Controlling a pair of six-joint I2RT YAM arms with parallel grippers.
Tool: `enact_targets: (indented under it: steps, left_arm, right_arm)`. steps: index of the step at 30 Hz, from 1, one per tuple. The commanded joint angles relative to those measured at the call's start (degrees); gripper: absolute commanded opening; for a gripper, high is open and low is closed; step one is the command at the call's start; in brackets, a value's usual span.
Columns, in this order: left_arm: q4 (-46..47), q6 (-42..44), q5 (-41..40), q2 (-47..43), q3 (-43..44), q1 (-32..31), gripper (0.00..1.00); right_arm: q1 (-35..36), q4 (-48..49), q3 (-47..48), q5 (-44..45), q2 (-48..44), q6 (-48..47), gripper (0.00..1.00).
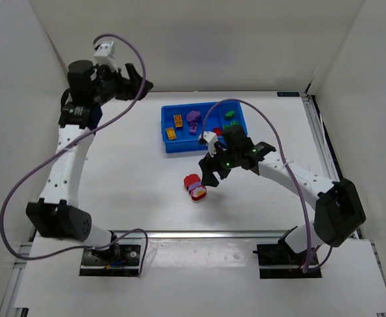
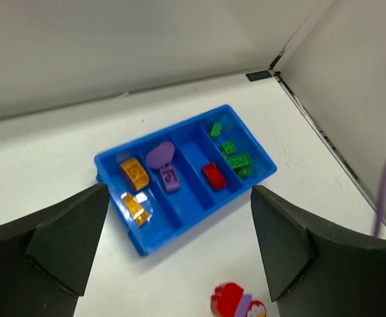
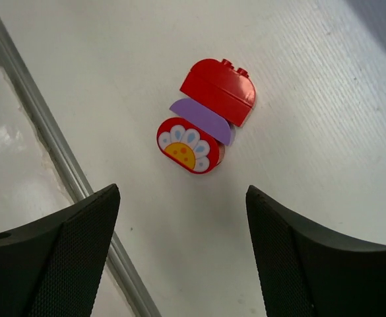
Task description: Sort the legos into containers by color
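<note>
Both jaws spread wide, right pair above red-purple legos [image 3: 206, 129], apart from near rim of tray [image 1: 179, 149].

The white table [image 1: 133, 172] carried a blue tray [image 1: 179, 148] toward its far side. Nearer, well apart from the tray, a small cluster lay on the bare surface: a red brick [image 3: 219, 89], a purple piece [image 3: 202, 119] and a red flower-printed piece [image 3: 186, 145], touching in a row.

Brick cluster [image 1: 194, 187] before tray [image 1: 164, 129]
</note>
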Motion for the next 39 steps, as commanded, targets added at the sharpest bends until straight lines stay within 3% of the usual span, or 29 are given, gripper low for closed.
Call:
enact_targets:
  steps: [1,4,9,14,20,23,39]
  left_arm:
    - [-9.23,-0.75,5.04,-4.95,-9.07,5.13,0.99]
    - [-12.57,-0.06,8.66,-9.36,-13.66,8.58,0.99]
    - [-13.11,1.17,-2.22,-16.22,-21.84,10.78,1.0]
    - [-13.11,4.42,-5.14,-19.65,-25.0,10.7,0.99]
    - [-13.11,5.74,-6.46,-20.54,-26.85,10.7,0.99]
    - [-13.11,5.83,-6.55,-20.45,-27.03,10.78,0.99]
    - [-12.94,6.62,-7.07,-20.54,-30.19,11.66,1.0]
  right_arm:
    - [-0.57,1.92,-0.08,0.94,2.59,9.48,0.8]
    - [-0.22,0.17,1.59,6.73,5.4,17.22,0.78]
    - [3.28,-1.77,4.58,12.18,8.84,18.04,0.77]
    - [5.23,-0.37,7.3,15.53,12.96,20.15,0.79]
    - [5.58,1.57,11.34,16.49,18.67,19.63,0.86]
    - [5.93,0.69,13.19,17.9,20.7,19.01,0.98]
    - [9.27,0.16,16.01,19.39,26.07,15.4,0.99]
